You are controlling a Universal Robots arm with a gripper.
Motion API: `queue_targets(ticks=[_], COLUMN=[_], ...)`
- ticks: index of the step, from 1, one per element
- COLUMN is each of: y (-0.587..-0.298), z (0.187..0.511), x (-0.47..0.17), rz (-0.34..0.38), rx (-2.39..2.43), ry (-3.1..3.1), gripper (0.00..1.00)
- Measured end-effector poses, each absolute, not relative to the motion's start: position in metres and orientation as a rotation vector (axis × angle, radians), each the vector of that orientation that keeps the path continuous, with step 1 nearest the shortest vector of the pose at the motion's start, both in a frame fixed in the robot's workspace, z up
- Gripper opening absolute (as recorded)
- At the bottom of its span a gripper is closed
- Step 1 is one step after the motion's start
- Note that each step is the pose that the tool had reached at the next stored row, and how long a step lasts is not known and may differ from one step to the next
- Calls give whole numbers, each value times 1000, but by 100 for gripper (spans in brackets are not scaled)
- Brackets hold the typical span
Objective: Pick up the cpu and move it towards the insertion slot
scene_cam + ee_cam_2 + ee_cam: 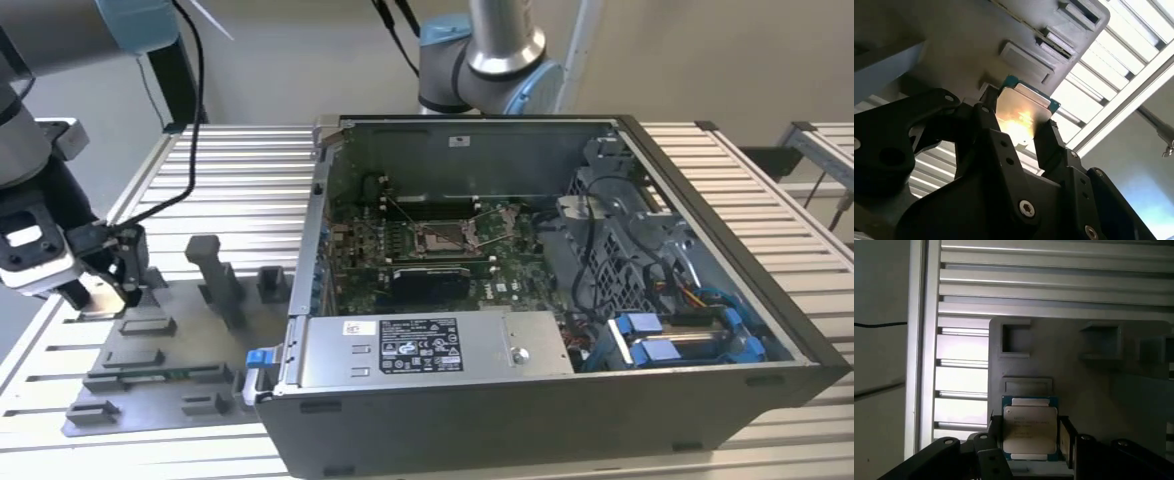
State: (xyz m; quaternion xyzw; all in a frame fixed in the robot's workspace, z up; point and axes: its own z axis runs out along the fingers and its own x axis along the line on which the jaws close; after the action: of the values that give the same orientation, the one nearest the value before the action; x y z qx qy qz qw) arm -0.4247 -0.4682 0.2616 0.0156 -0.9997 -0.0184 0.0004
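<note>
The cpu point(1030, 432) is a thin square chip. Its pale silvery top face, edged in blue-green, shows in the first wrist view, and in the second wrist view its underside point(1021, 112) glares gold. The gripper point(1030, 441) is closed narrowly on it, one black finger point(1046, 142) pressed against each opposite edge. It is held over the grey fixture plate point(147, 372) (on the slatted table point(240, 180), toward the exterior view's left). That is well apart from the insertion slot point(441, 237) inside the open computer case point(747, 300).
</note>
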Motion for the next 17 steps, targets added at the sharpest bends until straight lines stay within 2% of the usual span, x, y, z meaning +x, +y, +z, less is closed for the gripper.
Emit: queue_targets(ticks=[17], y=[-468], z=[339], x=[-425], rz=[-58], rx=[49], ry=[-3140], gripper=[0])
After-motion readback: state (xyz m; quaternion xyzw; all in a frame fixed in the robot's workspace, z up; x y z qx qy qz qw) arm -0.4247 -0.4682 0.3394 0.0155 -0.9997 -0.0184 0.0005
